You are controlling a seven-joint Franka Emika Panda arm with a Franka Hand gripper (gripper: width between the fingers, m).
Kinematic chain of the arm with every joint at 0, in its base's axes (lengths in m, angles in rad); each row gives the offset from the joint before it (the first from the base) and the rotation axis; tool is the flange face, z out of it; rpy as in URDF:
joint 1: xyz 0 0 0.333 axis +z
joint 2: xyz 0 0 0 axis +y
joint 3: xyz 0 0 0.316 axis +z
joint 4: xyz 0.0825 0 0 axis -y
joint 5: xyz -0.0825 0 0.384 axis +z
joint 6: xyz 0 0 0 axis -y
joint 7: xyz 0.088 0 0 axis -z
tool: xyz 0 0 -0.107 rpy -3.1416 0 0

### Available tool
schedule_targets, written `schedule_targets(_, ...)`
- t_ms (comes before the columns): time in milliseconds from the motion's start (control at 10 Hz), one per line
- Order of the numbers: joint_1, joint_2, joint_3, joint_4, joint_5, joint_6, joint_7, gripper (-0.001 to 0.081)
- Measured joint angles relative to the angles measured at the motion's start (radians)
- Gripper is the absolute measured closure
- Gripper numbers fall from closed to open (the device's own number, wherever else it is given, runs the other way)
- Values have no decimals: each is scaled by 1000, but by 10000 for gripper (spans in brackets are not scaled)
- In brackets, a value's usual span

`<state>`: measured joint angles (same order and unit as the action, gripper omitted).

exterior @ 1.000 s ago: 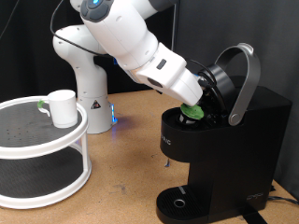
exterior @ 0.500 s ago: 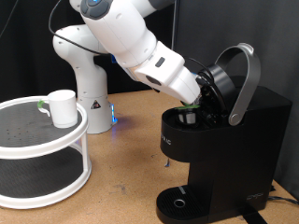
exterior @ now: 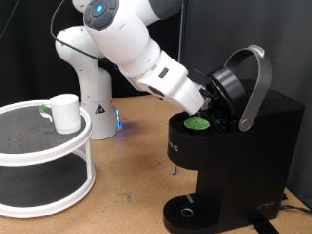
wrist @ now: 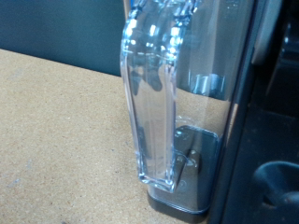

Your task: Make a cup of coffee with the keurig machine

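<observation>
The keurig machine [exterior: 244,166] stands at the exterior view's right with its silver-handled lid [exterior: 255,78] raised. A green-topped pod [exterior: 198,124] sits in the open brew chamber, free of the fingers. My gripper [exterior: 209,101] hangs just above and to the left of the pod, open and holding nothing. The cup [exterior: 64,112], white with a greenish handle, stands on the top shelf of a white round rack [exterior: 44,146] at the exterior view's left. The wrist view shows no fingers, only a clear plastic tank [wrist: 154,103] beside the machine's dark body [wrist: 271,112].
The white arm base [exterior: 96,93] stands behind the rack with a blue light at its foot. The round drip tray [exterior: 185,210] lies at the machine's front. Brown tabletop [exterior: 132,175] stretches between rack and machine.
The gripper pushed the green-topped pod into the brew chamber, let go of it and drew back to the left. The pod now lies uncovered in the chamber.
</observation>
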<state>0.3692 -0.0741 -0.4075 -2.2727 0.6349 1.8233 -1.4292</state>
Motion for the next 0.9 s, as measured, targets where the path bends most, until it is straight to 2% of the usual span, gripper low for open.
schedule_targets(400, 0, -35, 0, -10, 181, 171, -40, 1)
schedule_targets(500, -2, -41, -3, 1, 189, 170, -38, 1)
schedule_targets(700, -12, -39, -13, 30, 154, 110, -17, 1)
schedule_targets(900, -16, -36, -14, 36, 137, 101, -9, 1)
